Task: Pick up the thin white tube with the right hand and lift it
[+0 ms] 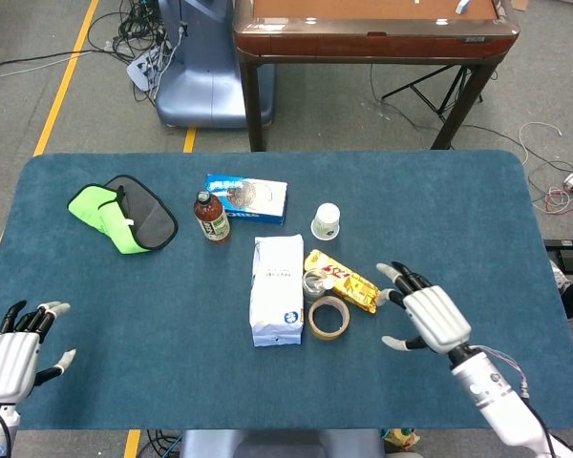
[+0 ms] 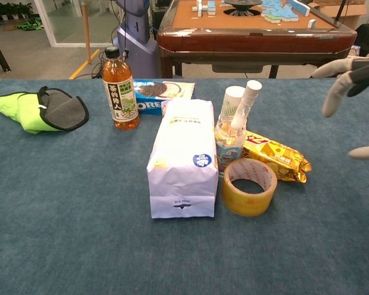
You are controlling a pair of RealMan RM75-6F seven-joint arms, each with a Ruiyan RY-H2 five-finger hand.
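Observation:
A thin white tube [image 2: 245, 105] stands tilted in a small clear jar [image 2: 229, 144] in the middle of the blue table. From above, only the jar [image 1: 315, 283] shows plainly, between the white bag and the yellow snack packet. My right hand [image 1: 428, 320] hovers open with fingers spread to the right of the jar, past the snack packet, touching nothing. Its fingertips [image 2: 332, 98] enter the chest view at the right edge. Near the table's front left corner, my left hand [image 1: 14, 348] is open and holds nothing.
Around the jar lie a white paper bag [image 1: 276, 289], a tape roll [image 1: 328, 317], a yellow snack packet [image 1: 345, 280] and a white cup [image 1: 326, 220]. Further back are a tea bottle [image 1: 210, 217], a cookie box [image 1: 247, 197] and a green-grey cloth [image 1: 122, 217].

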